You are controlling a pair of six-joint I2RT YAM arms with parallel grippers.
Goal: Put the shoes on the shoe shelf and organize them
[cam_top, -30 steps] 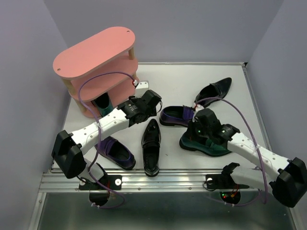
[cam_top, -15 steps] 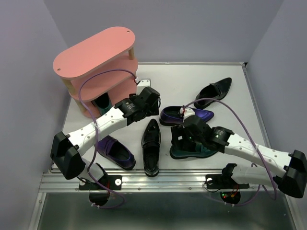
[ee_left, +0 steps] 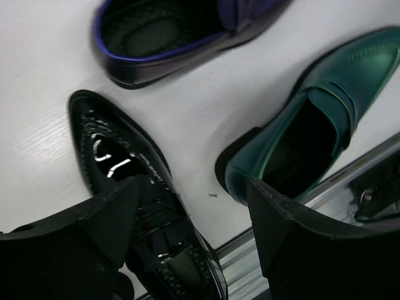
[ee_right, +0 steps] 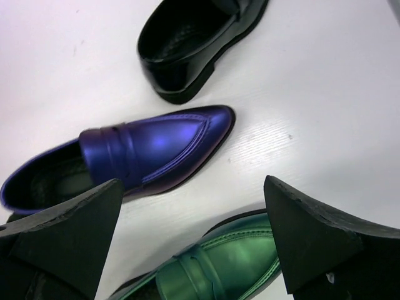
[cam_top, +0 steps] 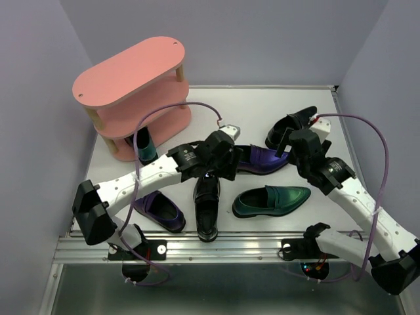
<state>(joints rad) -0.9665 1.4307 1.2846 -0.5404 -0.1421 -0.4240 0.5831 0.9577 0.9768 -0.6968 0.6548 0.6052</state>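
I read no text, label, brand, number or sign in any view. The insole of the purple shoe (ee_left: 150,31) is too blurred for me to make out any print. The black shoe (ee_left: 119,162) shows only glare.

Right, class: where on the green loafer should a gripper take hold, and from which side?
Probably the collar wall near the heel, from above: the green loafer sits upright on its sole, opening up, so one finger can drop inside.
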